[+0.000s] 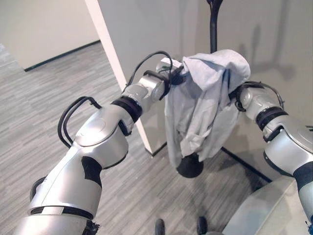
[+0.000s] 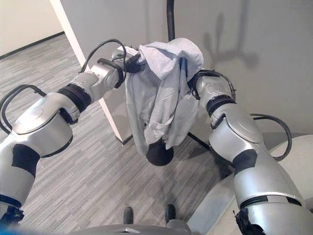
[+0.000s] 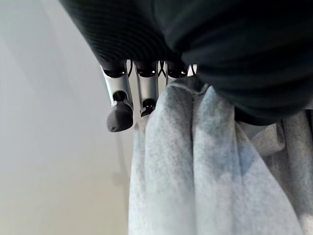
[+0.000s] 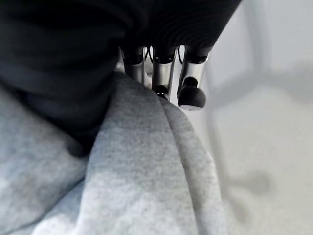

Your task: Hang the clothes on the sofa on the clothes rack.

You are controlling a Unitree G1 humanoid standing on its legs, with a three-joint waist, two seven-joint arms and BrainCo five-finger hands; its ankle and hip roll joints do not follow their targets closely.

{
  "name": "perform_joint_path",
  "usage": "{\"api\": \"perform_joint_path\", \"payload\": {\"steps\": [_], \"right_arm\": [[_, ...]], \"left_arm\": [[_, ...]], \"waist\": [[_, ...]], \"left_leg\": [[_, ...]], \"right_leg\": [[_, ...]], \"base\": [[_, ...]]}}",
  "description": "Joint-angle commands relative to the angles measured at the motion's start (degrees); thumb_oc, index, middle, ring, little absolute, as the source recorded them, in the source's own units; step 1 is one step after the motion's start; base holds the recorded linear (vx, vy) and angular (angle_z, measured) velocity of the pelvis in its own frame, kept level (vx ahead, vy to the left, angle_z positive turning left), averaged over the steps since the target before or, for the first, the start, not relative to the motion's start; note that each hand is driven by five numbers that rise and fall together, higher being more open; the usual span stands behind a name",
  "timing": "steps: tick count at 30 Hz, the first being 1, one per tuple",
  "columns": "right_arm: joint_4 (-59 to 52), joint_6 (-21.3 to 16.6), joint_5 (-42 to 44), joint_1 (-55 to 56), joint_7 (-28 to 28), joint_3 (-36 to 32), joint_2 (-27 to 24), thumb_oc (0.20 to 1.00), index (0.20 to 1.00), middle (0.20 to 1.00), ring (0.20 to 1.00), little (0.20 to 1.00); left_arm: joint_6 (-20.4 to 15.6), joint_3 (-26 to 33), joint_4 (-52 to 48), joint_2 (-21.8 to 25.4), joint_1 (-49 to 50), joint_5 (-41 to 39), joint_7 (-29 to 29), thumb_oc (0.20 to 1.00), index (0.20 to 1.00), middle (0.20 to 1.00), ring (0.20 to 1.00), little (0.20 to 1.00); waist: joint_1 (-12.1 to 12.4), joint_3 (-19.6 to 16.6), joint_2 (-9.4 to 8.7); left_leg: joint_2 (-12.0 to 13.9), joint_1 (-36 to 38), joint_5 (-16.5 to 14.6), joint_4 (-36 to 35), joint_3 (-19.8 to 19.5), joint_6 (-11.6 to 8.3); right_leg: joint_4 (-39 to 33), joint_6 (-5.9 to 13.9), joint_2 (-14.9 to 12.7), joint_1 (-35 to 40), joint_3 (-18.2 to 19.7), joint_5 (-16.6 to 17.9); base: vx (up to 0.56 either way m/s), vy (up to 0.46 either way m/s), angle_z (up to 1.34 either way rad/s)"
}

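A light grey garment (image 1: 205,98) hangs in folds against the black pole of the clothes rack (image 1: 213,29), and its lower end reaches the rack's round black base (image 1: 190,167). Both arms are raised to the top of the cloth, one on each side. My left hand (image 3: 146,88) has its fingers curled over the cloth's upper edge, and the garment (image 3: 195,171) runs under its dark cover. My right hand (image 4: 164,73) grips the other side the same way, with the garment (image 4: 137,171) bunched under its palm. Cloth hides both thumbs.
A white partition corner (image 1: 122,63) stands just left of the rack, with a grey wall behind it. Grey carpet floor (image 1: 44,98) stretches to the left. A pale sofa edge (image 1: 264,205) sits at the lower right.
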Motion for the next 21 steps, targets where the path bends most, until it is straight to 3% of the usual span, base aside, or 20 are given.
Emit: {"api": "perform_joint_path", "payload": {"steps": [1,5,6,7,8,19,21], "right_arm": [[6.6,-0.4,-2.9,-6.5,-0.6,2.5,-3.1,0.200,0.200,0.200,0.200,0.200],[5.9,-1.0,-3.8,-7.7,-2.3,2.7,-3.9,0.200,0.200,0.200,0.200,0.200],[5.9,-1.2,-3.9,-7.9,-2.9,2.7,-3.9,0.708,0.708,0.708,0.708,0.708],[5.8,-1.3,-4.1,-8.0,-3.4,2.5,-4.1,1.000,1.000,1.000,1.000,1.000],[5.8,-1.3,-3.5,-7.9,-4.6,1.7,-4.5,1.000,1.000,1.000,1.000,1.000],[3.1,-2.5,2.6,-5.7,-6.6,-2.8,-6.4,1.000,1.000,1.000,1.000,1.000],[0.8,-3.0,6.9,-4.5,-7.4,-5.2,-8.1,1.000,1.000,1.000,1.000,1.000]], "left_arm": [[1.2,4.9,8.0,3.0,-6.6,0.8,0.5,0.200,0.200,0.200,0.200,0.200],[1.1,5.4,8.6,3.7,-5.6,0.7,0.4,0.200,0.200,0.200,0.200,0.200],[1.1,5.5,8.7,3.8,-5.4,0.6,0.5,0.200,0.200,0.200,0.200,0.200],[1.1,5.7,8.8,4.0,-5.4,0.6,0.6,0.200,0.200,0.200,0.200,0.200],[1.2,5.9,8.8,4.4,-5.5,0.5,1.1,1.000,1.000,1.000,1.000,1.000],[0.2,7.1,5.5,6.7,-4.1,-1.3,1.5,1.000,1.000,1.000,1.000,1.000],[-0.3,8.8,2.5,8.2,-3.2,-3.7,2.0,1.000,1.000,1.000,1.000,1.000]], "waist": [[1.3,6.4,-3.27],[1.2,6.1,-3.67],[1.2,6.0,-3.75],[1.2,6.0,-3.81],[1.1,5.9,-3.88],[1.1,5.5,-4.17],[1.0,5.3,-4.17]], "left_leg": [[0.7,5.0,-4.9,-0.1,-0.1,-2.89],[0.9,5.3,-5.1,-0.1,0.0,-2.96],[0.9,5.4,-5.1,-0.1,0.1,-2.98],[1.0,5.4,-5.1,-0.1,0.1,-2.99],[0.9,5.5,-5.1,-0.1,0.1,-2.98],[1.0,6.4,-5.5,-0.1,0.4,-2.99],[1.0,6.7,-5.7,-0.1,0.5,-2.96]], "right_leg": [[-3.0,6.93,-5.4,3.9,-3.4,-0.4],[-3.0,6.97,-5.3,4.2,-3.3,-0.5],[-3.0,6.96,-5.3,4.3,-3.4,-0.5],[-3.0,6.98,-5.3,4.3,-3.4,-0.5],[-3.0,6.97,-5.2,4.4,-3.3,-0.4],[-3.0,6.96,-5.1,5.4,-3.3,-0.7],[-3.0,6.97,-5.1,5.7,-3.4,-0.8]], "base": [[0.00,0.000,0.00],[0.00,0.000,0.00],[0.00,0.000,0.00],[0.00,0.000,0.00],[0.00,0.000,0.00],[0.00,-0.001,0.01],[0.00,0.000,0.00]]}}
